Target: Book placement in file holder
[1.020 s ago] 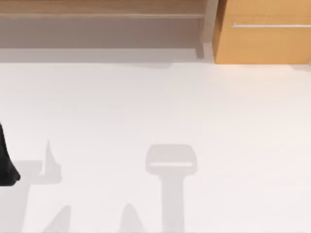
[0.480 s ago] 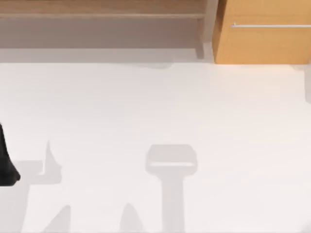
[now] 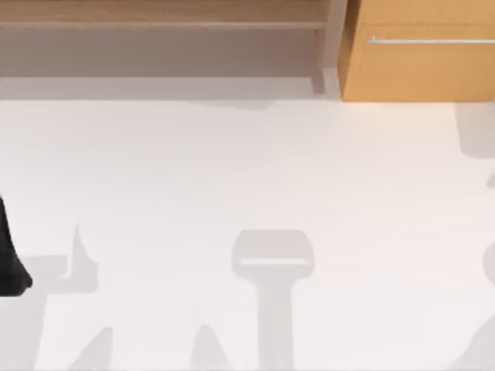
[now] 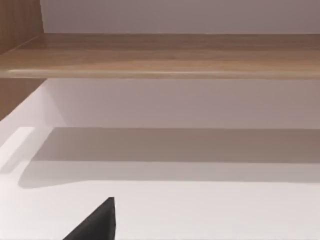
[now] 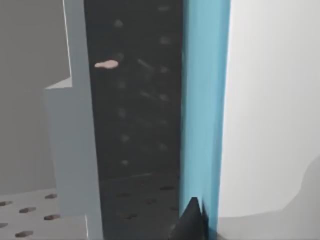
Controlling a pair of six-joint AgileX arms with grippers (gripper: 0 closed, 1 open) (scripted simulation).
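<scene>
Book (image 5: 205, 100), its teal-blue strip upright, stands directly against the right gripper's dark fingertip (image 5: 192, 220), beside a grey perforated file holder (image 5: 70, 150); finger opening cannot be told. Left arm (image 3: 9, 259) stays parked at the table's left edge.

A plain white surface (image 3: 232, 170) is spanning the top view, running back to a wooden shelf unit (image 3: 162, 15) and an orange-brown cabinet (image 3: 418, 69) along its far edge. In the right wrist view, a grey perforated file holder (image 5: 70, 150) is standing with the book (image 5: 202, 100) upright beside it.
</scene>
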